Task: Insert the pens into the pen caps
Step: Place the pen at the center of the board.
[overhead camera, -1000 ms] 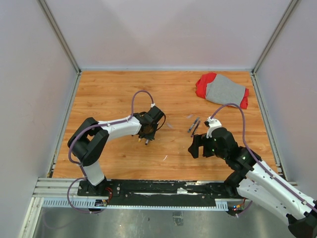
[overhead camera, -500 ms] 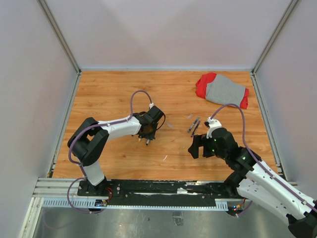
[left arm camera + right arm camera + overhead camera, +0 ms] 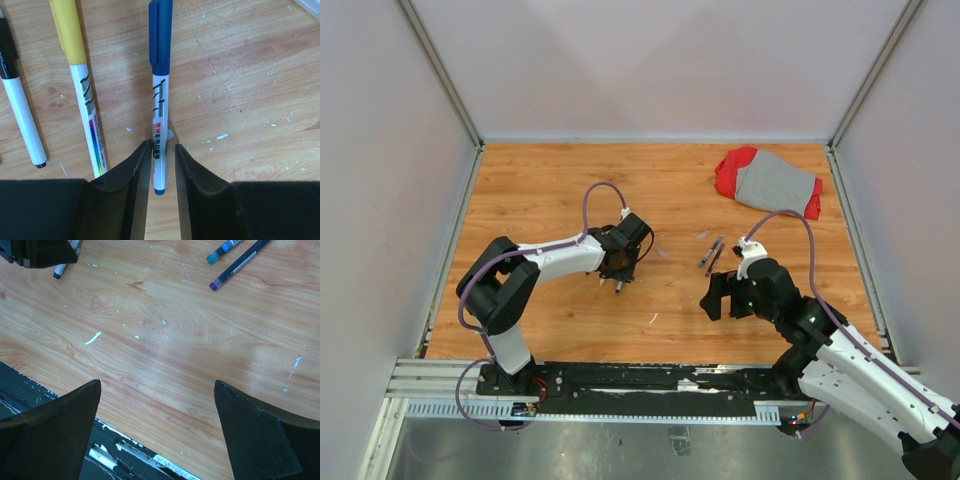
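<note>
In the left wrist view three pens lie side by side on the wood. The blue-capped pen (image 3: 159, 100) has its white barrel between the fingers of my left gripper (image 3: 162, 147), which stands narrowly open with a slit of table showing on the right side. Left of it lie a yellow-capped pen (image 3: 82, 100) and a black-capped pen (image 3: 20, 115). Each pen cap sits on its pen: blue (image 3: 160, 35), yellow (image 3: 67, 30). Two more dark pens (image 3: 712, 253) lie ahead of my right gripper (image 3: 157, 384), which hangs wide open over bare wood.
A red and grey cloth (image 3: 768, 182) lies at the back right. A small white scrap (image 3: 93, 338) rests on the wood between the arms. The black base rail (image 3: 640, 385) runs along the near edge, and walls enclose the table.
The left jaws have parted slightly around the blue-capped pen. Both arms stay where they were.
</note>
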